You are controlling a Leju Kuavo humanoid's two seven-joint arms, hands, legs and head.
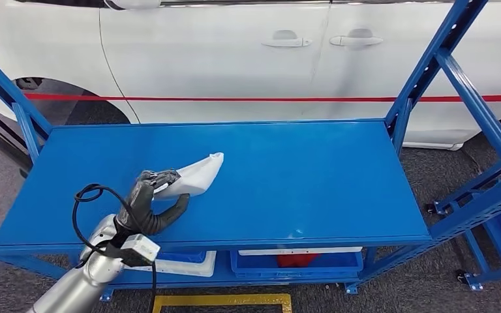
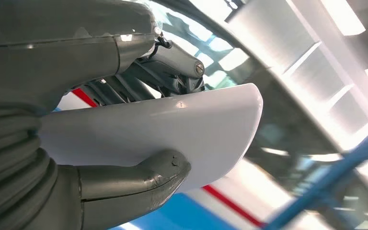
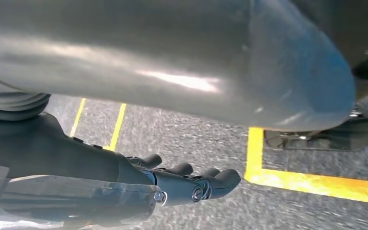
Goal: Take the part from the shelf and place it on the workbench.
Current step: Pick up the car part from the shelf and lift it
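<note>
My left hand (image 1: pixel 149 207) clamped the white part (image 1: pixel 199 175) (long axis toward the workbench's (image 1: pixel 287 176) far-right corner); right hand (image 3: pixel 191 184) hung, open.

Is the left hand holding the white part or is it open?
Holding it: the left hand grips the white part, thumb under, fingers over.

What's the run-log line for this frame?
left hand: holds white part over blue bench | right hand: hanging, fingers nearly straight, holds nothing
</note>
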